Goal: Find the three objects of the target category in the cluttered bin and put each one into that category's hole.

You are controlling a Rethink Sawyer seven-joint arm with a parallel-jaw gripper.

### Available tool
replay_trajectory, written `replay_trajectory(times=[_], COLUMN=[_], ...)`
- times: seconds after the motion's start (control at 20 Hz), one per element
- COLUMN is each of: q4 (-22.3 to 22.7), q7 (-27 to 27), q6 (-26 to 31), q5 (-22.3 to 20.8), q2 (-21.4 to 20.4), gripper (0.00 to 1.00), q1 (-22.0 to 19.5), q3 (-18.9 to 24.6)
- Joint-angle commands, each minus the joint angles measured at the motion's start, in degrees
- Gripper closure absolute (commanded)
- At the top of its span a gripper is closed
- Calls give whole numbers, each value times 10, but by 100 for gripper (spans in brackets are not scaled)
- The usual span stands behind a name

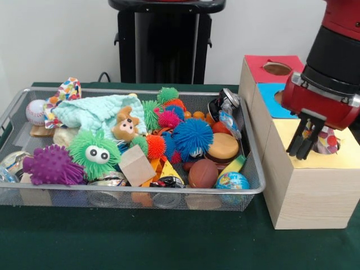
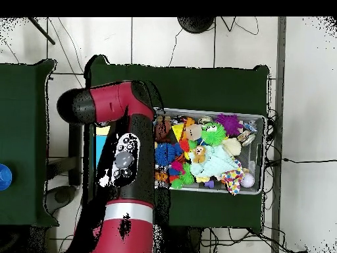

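- I see the gripper [image 1: 302,147] hanging over the yellow top of the wooden box [image 1: 309,194], just beside the round hole [image 1: 328,142] there.
- Its two black fingers [image 1: 296,140] are close together and point down. I see nothing between them.
- A small thing with colored dots [image 1: 331,139] sits in that hole, right beside the fingers. I cannot tell if it touches them.
- The box also has a blue top [image 1: 271,91] and a red top [image 1: 264,66], farther back from the yellow one. Each has its own hole.
- The wire bin [image 1: 247,188] stands right next to the box and is full of toys.
- In the bin, close to the box, I see a little globe ball [image 1: 232,180], a brown football [image 1: 202,172] and a toy burger [image 1: 223,147].
- A big blue spiky ball [image 1: 192,137] lies just past the burger.
- Farther from the box are a green fuzzy toy with eyes [image 1: 94,151], a purple spiky ball [image 1: 52,165], a small bear [image 1: 126,125] and a baseball [image 1: 35,111].
- From above, the red arm [image 2: 128,165] covers the box, and the bin is beside it.
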Motion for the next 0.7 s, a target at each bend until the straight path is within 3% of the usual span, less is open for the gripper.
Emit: replay_trajectory(times=[0.05,0.1,0.2,0.4,0.7], q4=[-219,-257,-280,-224,-235], q7=[-117,-106,-67,-58,-28], q6=[246,296,354,310,389], q5=[-33,-33,-18,-4,37], q2=[86,100,110,75,64], gripper=[100,100,100,100,100], q1=[-3,2,6,3,-9], q3=[54,47,43,54,71])
